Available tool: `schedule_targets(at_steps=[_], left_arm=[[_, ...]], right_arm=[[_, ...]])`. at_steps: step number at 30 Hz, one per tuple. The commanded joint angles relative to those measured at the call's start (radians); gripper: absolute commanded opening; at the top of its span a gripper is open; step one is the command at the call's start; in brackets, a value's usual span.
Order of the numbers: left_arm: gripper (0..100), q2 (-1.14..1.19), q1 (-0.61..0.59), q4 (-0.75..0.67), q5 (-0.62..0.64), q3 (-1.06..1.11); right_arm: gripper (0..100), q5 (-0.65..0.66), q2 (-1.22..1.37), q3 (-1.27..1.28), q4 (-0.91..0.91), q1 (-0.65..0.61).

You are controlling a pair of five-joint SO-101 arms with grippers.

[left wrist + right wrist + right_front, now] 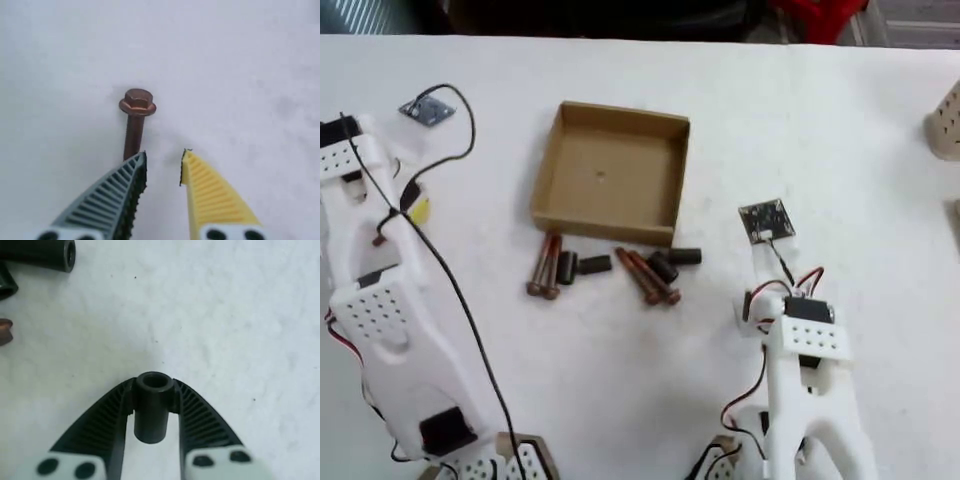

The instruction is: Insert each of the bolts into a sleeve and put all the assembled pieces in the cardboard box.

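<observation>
A copper bolt [135, 112] lies flat on the white table, its hex head pointing away and its shank running behind the grey finger [125, 185]. My left gripper [162, 157] is open over it, with bare table between its fingers. My right gripper [153, 385] is shut on a black sleeve [151, 410], bore end facing out. In the high view the cardboard box [545, 180] stands empty at mid-table. Below it lie two bolts [545, 265], two more bolts [648, 277] and several black sleeves [594, 264]. The right arm [805, 345] sits right of that pile.
The left arm [380, 320] and its black cable [460, 300] run along the table's left side. Another sleeve [45, 252] and a bolt head [4, 331] lie beyond my right gripper. A pale perforated object [945, 125] stands at the right edge.
</observation>
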Motion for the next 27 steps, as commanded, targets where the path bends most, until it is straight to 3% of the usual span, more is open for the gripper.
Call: schedule_targets(at_steps=[1,20,27], left_arm=[[14,0.016,-0.012,-0.066,-0.021,-0.017],[14,0.033,-0.012,-0.218,-0.021,-0.006],[14,0.173,-0.004,-0.238,-0.021,-0.017]], right_arm=[[1.7,0.015,-0.016,-0.005,-0.015,-0.007],[1.7,0.015,-0.016,-0.005,-0.015,-0.008],[1.7,0.015,-0.016,-0.005,-0.015,-0.008]])
